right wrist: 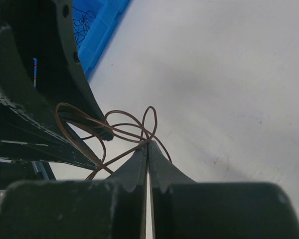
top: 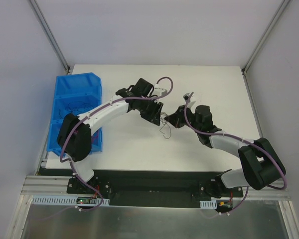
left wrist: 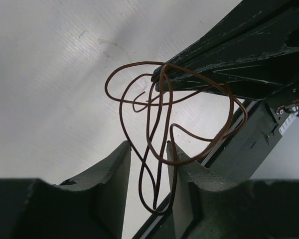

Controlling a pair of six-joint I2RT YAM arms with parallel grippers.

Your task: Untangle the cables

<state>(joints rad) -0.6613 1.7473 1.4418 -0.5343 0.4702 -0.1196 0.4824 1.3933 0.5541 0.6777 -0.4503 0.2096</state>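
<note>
The cables are dangling over the middle of the table, strung between both arms. On the right gripper the jaws are squeezed tight on a few strands. On the left gripper they're spread, with loops hanging loose through the gap.

A blue bin blocks the desk along its left edge; far and right stretches lie open (mid-desk, left gripper and right gripper crowd together, cables between).

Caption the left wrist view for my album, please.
Thin brown cables hang in loops from the shut right gripper, draping between the fingers of the open left gripper.
</note>
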